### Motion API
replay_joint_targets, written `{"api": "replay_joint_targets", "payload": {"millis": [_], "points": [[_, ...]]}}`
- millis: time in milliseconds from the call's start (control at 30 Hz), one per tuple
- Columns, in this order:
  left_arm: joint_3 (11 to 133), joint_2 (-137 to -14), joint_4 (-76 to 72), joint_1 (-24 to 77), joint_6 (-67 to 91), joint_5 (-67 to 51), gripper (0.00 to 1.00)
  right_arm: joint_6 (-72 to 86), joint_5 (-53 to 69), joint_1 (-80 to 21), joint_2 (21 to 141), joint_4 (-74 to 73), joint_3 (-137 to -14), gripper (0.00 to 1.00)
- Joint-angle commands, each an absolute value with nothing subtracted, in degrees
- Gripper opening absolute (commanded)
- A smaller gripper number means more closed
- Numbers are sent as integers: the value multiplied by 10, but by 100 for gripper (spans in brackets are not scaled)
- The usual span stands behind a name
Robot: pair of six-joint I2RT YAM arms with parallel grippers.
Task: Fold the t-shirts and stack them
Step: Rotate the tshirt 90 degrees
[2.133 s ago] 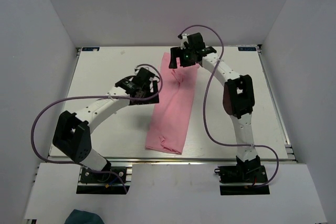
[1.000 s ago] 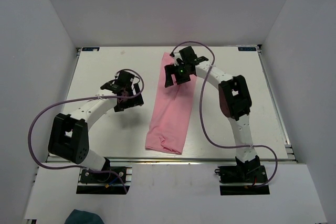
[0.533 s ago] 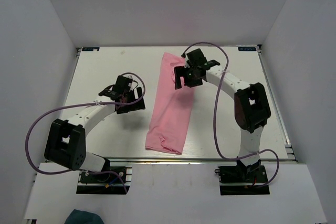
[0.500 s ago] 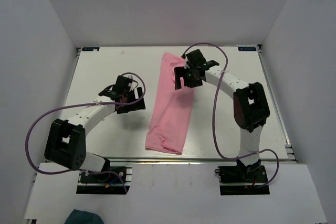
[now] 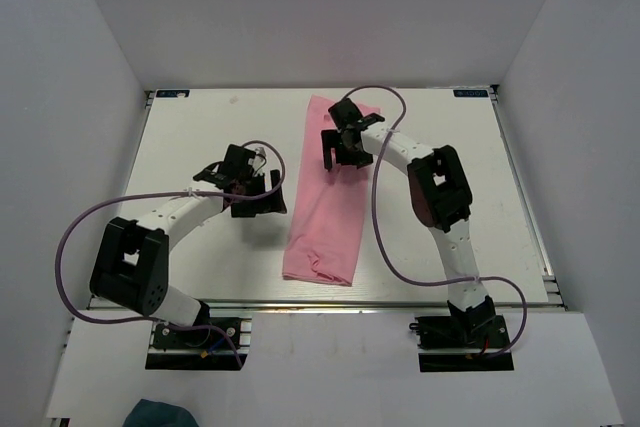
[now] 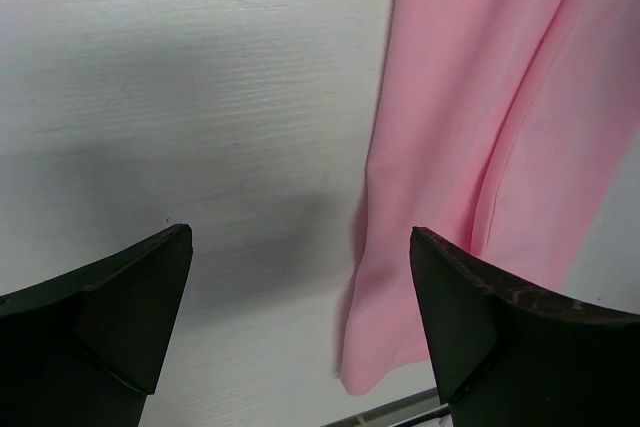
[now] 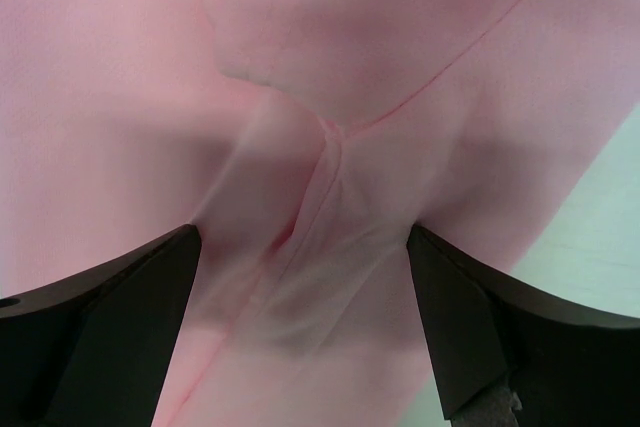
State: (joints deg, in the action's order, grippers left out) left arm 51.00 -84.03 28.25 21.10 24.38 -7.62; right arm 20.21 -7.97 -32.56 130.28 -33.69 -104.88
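One light pink t-shirt point(image 5: 332, 202) lies folded into a long narrow strip down the middle of the white table point(image 5: 200, 137), from the far edge to the near edge. My right gripper point(image 5: 338, 150) is open and hovers low over the strip's far part; its wrist view shows wrinkled pink fabric point(image 7: 310, 197) between the spread fingers. My left gripper point(image 5: 262, 199) is open and empty over bare table just left of the strip. Its wrist view shows the shirt's left edge and near corner point(image 6: 480, 177).
A small dark teal cloth point(image 5: 160, 414) lies on the ledge in front of the left arm's base. Grey enclosure walls stand on the left, right and far sides. The table's metal front rail point(image 5: 330, 299) runs just past the shirt's near end.
My right gripper has shifted toward the table's near edge and down over the shirt. My left gripper has drawn left off the shirt, then eased back toward its left edge.
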Motion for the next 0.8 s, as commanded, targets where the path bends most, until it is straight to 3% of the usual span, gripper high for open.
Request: {"api": "replay_joint_targets", "payload": {"millis": [0, 200, 333, 400, 500, 533, 600, 767], "points": [[541, -842, 277, 209, 226, -122, 99, 221, -130, -303, 1356, -377, -1095, 90], [561, -868, 258, 214, 199, -182, 99, 152, -66, -266, 1410, -379, -1195, 90], [567, -895, 253, 220, 178, -231, 99, 70, 59, -265, 1366, -299, -1194, 90], [567, -901, 245, 220, 173, -258, 99, 47, 102, -266, 1317, -273, -1145, 90], [561, -906, 246, 230, 167, -269, 99, 52, 145, -270, 1210, -179, -1007, 90], [545, -906, 246, 240, 167, -281, 99, 71, 154, -269, 1142, -165, -909, 90], [540, -906, 240, 257, 162, -281, 99, 86, 155, -269, 1098, -116, -847, 90], [526, -906, 255, 303, 156, -262, 99, 138, 184, -272, 924, -91, -601, 90]]}}
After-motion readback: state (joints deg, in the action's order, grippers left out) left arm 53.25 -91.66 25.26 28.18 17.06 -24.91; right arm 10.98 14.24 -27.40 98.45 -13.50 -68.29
